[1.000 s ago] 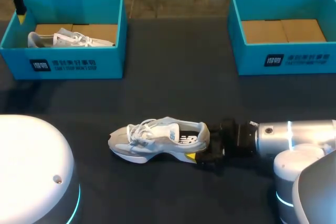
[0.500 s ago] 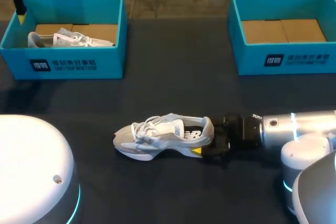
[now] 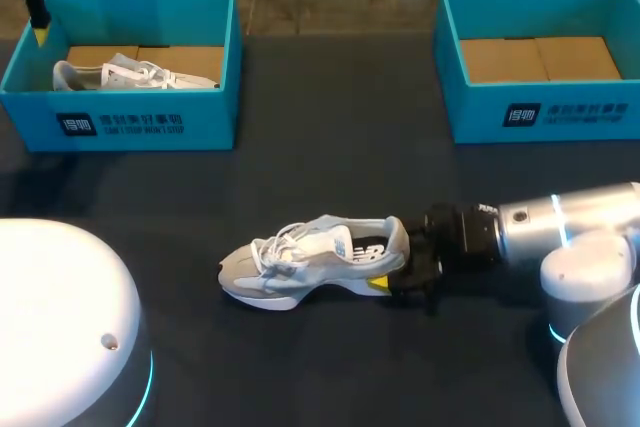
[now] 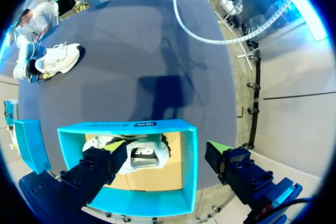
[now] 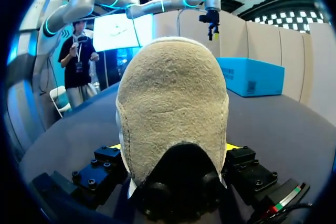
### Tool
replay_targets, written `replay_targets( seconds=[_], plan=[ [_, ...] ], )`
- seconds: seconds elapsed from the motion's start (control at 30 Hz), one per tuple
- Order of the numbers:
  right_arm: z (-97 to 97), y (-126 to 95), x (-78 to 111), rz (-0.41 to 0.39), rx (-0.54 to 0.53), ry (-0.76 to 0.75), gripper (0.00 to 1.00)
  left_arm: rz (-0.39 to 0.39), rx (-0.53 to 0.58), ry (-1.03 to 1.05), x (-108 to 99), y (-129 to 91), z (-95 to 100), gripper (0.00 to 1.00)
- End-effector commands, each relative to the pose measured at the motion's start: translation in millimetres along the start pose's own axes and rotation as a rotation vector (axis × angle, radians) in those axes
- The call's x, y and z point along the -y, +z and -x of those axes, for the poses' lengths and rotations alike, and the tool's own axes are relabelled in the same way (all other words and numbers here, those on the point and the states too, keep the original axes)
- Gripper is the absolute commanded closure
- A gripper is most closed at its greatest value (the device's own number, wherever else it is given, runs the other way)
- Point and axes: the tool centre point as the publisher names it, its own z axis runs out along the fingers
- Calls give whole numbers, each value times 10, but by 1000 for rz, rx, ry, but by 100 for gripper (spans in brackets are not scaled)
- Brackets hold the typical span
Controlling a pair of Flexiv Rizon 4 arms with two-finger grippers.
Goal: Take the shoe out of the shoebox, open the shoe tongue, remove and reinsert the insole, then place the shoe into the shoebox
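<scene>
- Clamping the heel of the shoe (image 5: pixel 172 103) from both sides, the right end effector (image 5: pixel 173 150) has its yellow tips pressed against the suede, so the grip looks firm.
- Ahead of those fingers the shoe stands on its sole on the bench (image 3: pixel 330 147), toe pointing away from the wrist.
- Taking the shoe out appears done; opening the tongue (image 3: pixel 290 239) is the step in hand, and the insole beneath can be made out.
- Next, I judge, the heel needs holding steady while the other arm comes over to lift the tongue.
- Well beyond the toe, the left end effector (image 4: pixel 167 148) hangs with fingers spread wide, holding nothing, above a shoebox (image 4: pixel 189 166) containing a second shoe (image 4: pixel 142 156).
- Off to the side of the right wrist sits the empty shoebox (image 3: pixel 540 107), probably the final destination.
</scene>
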Motion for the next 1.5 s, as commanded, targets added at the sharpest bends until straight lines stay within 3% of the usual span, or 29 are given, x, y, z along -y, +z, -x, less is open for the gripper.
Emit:
replay_targets(
  seconds=[0.03,0.2,0.37,0.43,0.53,0.6,0.73,1.13,1.17,1.4,1.43,1.5],
  plan=[
    [-3,5,-17,-4,-1,1,100,2,-2,1,9,1,-2,0],
    [-3,5,-17,-4,-1,1,100,10,9,-12,12,-29,19,0],
    [-3,5,-17,-4,-1,1,100,0,32,-65,239,-21,236,0],
    [-3,5,-17,-4,-1,1,100,3,30,-62,532,6,481,0],
    [-3,5,-17,-4,-1,1,100,5,35,-122,743,-21,696,0],
    [-3,5,-17,-4,-1,1,100,26,33,-279,848,-64,863,0],
    [-3,5,-17,-4,-1,1,100,-149,56,-672,940,-143,1118,0],
    [-3,5,-17,-4,-1,1,100,-149,56,-672,940,-143,1118,0],
    [-3,5,-17,-4,-1,1,100,-179,57,-718,937,-162,1154,0],
    [-3,5,-17,-4,-1,1,100,-190,56,-1061,1359,-85,1664,0],
    [-3,5,-17,-4,-1,1,100,-250,65,-1149,1450,-86,1769,0],
    [-3,5,-17,-4,-1,1,100,-213,88,-1300,1582,-68,1901,0]
  ],
)
